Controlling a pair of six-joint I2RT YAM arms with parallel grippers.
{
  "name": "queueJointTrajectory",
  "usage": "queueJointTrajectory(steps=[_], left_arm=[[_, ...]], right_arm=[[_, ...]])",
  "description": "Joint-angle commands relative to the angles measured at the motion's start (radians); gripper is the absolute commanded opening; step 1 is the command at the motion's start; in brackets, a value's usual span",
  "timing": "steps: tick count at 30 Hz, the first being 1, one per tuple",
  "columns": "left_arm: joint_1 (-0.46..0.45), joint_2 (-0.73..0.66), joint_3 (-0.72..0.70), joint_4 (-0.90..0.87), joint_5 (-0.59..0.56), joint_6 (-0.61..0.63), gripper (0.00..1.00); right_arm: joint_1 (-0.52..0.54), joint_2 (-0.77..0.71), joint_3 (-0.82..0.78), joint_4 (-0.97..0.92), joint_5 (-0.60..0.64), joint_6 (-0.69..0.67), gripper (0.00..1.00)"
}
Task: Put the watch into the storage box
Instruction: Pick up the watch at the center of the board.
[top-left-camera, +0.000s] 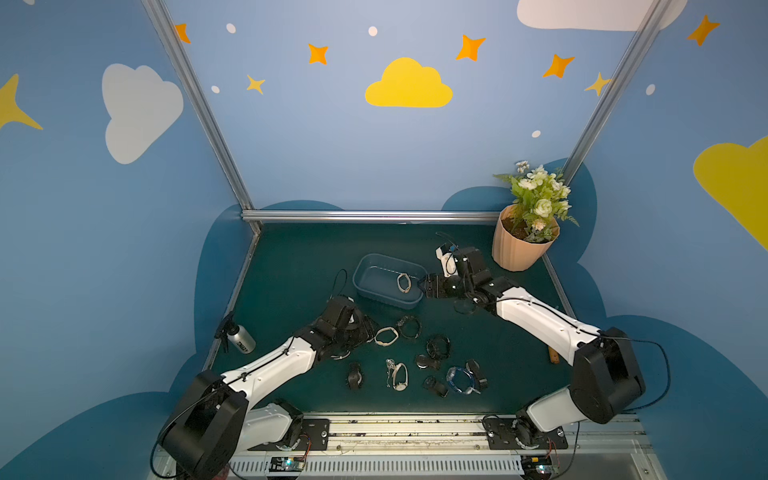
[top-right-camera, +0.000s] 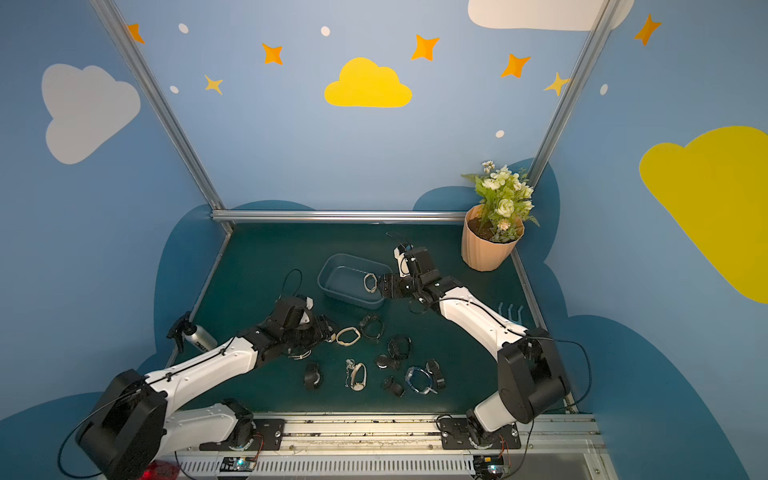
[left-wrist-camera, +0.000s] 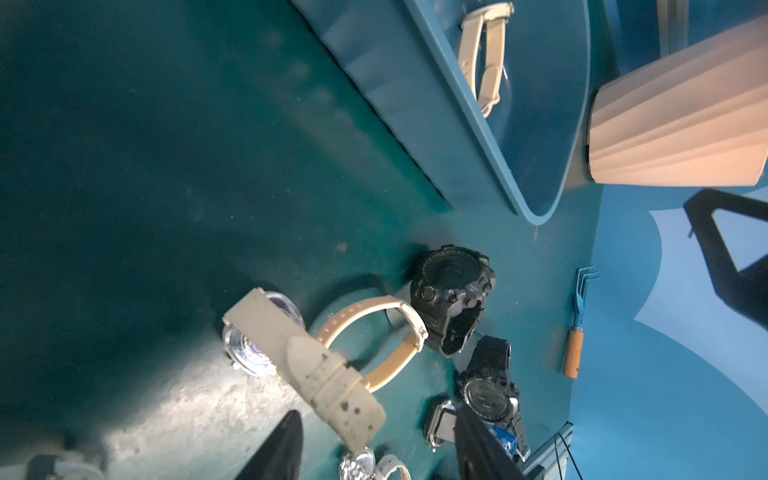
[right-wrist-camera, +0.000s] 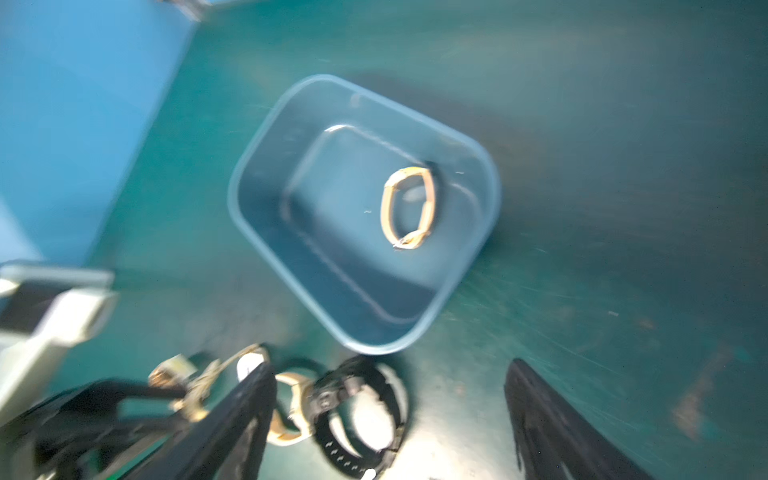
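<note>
- Left pincer (left-wrist-camera: 376, 413) stands jaws apart astride the khaki strap of the clear-faced watch (left-wrist-camera: 266, 332) on the worktop (left-wrist-camera: 124, 208); no contact visible.
- Right pincer (right-wrist-camera: 390, 365) gapes wide, empty, just beside the storage box (right-wrist-camera: 249, 216).
- Beige watch (top-left-camera: 403, 283) lies inside the storage box, at the end nearest the right pincer.
- Other watches (top-left-camera: 438, 347) lie scattered nearby; flowerpot (top-left-camera: 519, 249) stands at the far right corner.

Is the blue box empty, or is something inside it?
Not empty. One tan-strapped watch lies on the floor of the storage box; the rest of its floor is bare.
</note>
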Motion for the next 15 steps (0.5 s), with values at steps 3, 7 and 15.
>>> queueJointTrajectory(steps=[3, 7, 15], left_arm=[[0.019, 0.041, 0.002, 0.069, 0.027, -0.007, 0.49], [0.026, 0.071, 0.011, 0.077, 0.034, -0.007, 0.42], [0.037, 0.106, 0.012, 0.101, 0.037, -0.009, 0.37]], right_arm=[[0.001, -0.070, -0.084, 0.100, -0.261, -0.042, 0.87], [0.021, -0.097, -0.160, 0.152, -0.327, -0.034, 0.87], [0.084, -0.085, -0.189, 0.181, -0.306, -0.022, 0.87]])
